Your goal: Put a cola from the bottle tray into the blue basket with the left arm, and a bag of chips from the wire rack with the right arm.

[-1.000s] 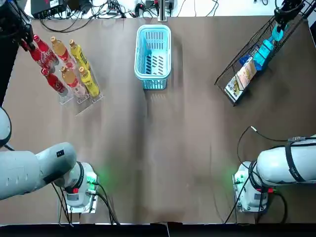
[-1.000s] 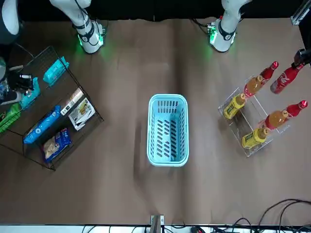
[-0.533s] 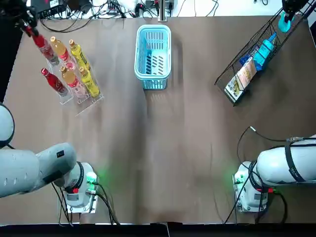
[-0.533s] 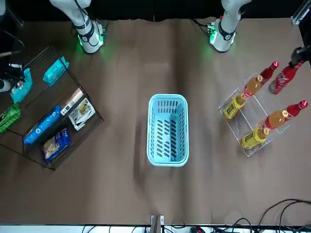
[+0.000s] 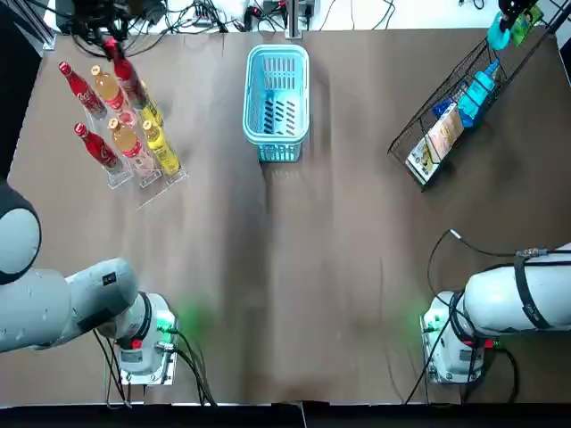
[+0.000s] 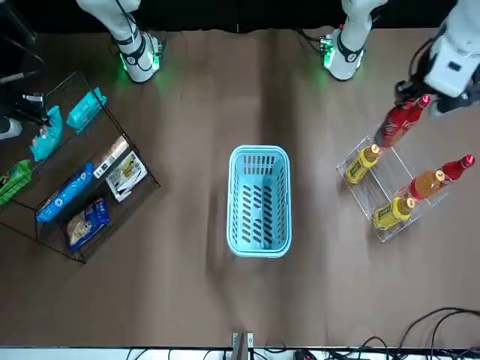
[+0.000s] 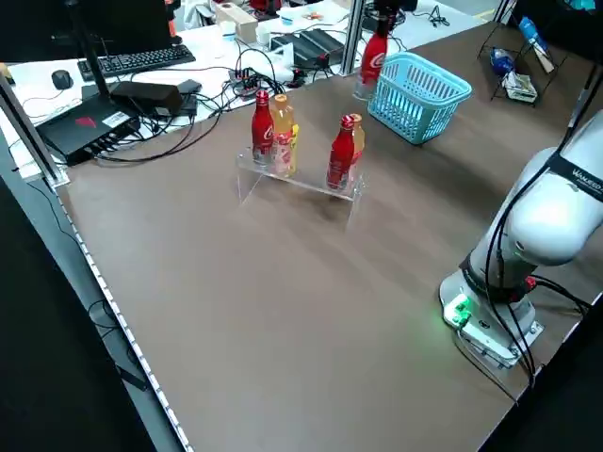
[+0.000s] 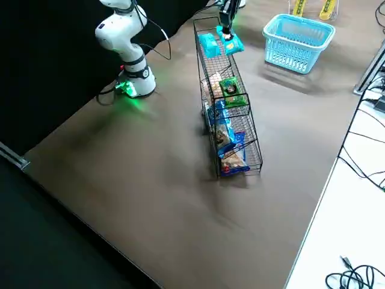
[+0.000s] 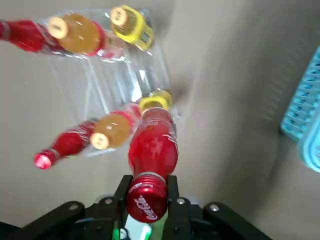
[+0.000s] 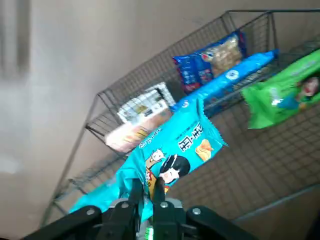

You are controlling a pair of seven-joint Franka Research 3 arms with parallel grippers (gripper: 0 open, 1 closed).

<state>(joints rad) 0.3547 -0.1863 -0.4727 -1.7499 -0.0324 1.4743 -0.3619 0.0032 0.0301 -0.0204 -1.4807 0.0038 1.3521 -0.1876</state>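
Note:
My left gripper (image 5: 110,42) is shut on the neck of a red cola bottle (image 5: 126,78), held above the clear bottle tray (image 5: 153,185) on its basket side. The wrist view shows the fingers (image 9: 122,192) clamped at the cap of the cola bottle (image 9: 152,147). The blue basket (image 5: 250,89) stands at the table's far middle, with nothing showing inside it. My right gripper (image 6: 34,114) is shut on a teal chips bag (image 6: 46,139), which hangs over the wire rack (image 5: 419,174). That teal bag (image 10: 172,152) dangles from the right gripper (image 10: 148,196).
Two colas (image 5: 80,86), orange bottles (image 5: 126,139) and yellow bottles (image 5: 161,148) stay in the tray. The rack still holds blue (image 6: 66,192), green (image 6: 15,182) and pale bags (image 6: 124,174). Cables and equipment lie beyond the far edge.
The left gripper has carried the cola up out of the tray and rightward toward the basket. The right gripper has lifted the teal bag clear of the rack.

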